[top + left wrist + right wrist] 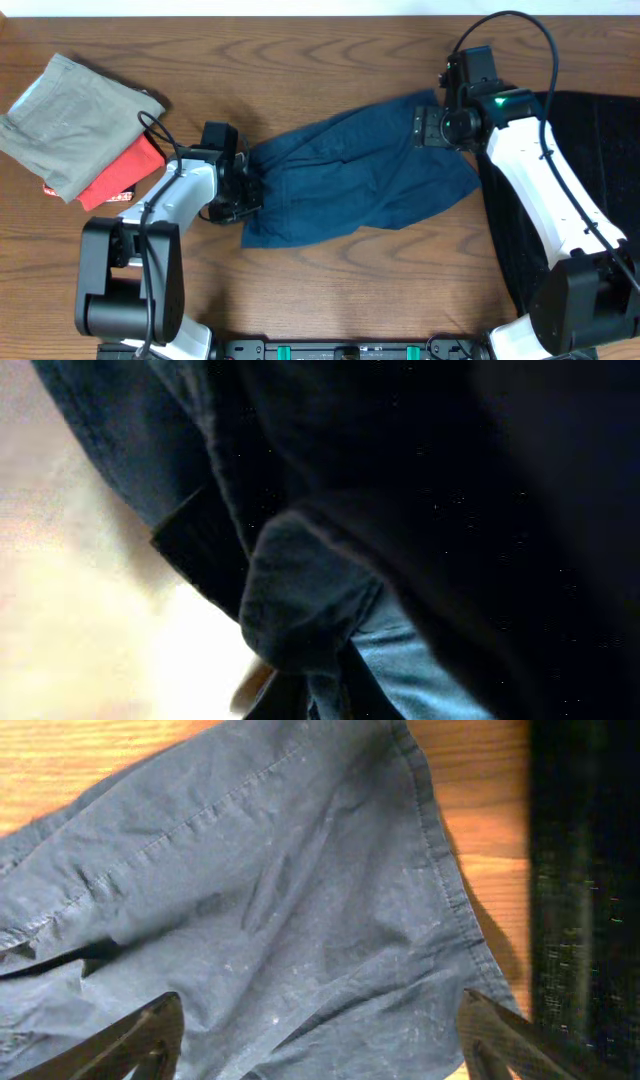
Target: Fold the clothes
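Observation:
The dark navy trousers (pixel 350 180) lie crumpled across the middle of the wooden table. My left gripper (pixel 243 190) is at their left end, shut on a bunch of the fabric. In the left wrist view the gathered navy cloth (pixel 320 600) covers most of the frame, and the fingertips show at the bottom edge. My right gripper (pixel 428 128) hovers over the right end of the trousers. In the right wrist view its fingers (pixel 318 1010) are spread wide and empty above the seamed cloth (pixel 280 890).
A folded grey-khaki garment (pixel 70 120) lies on a folded red one (pixel 125 170) at the far left. A black sparkly cloth (pixel 600 130) covers the table's right side under the right arm, and it also shows in the right wrist view (pixel 585 870).

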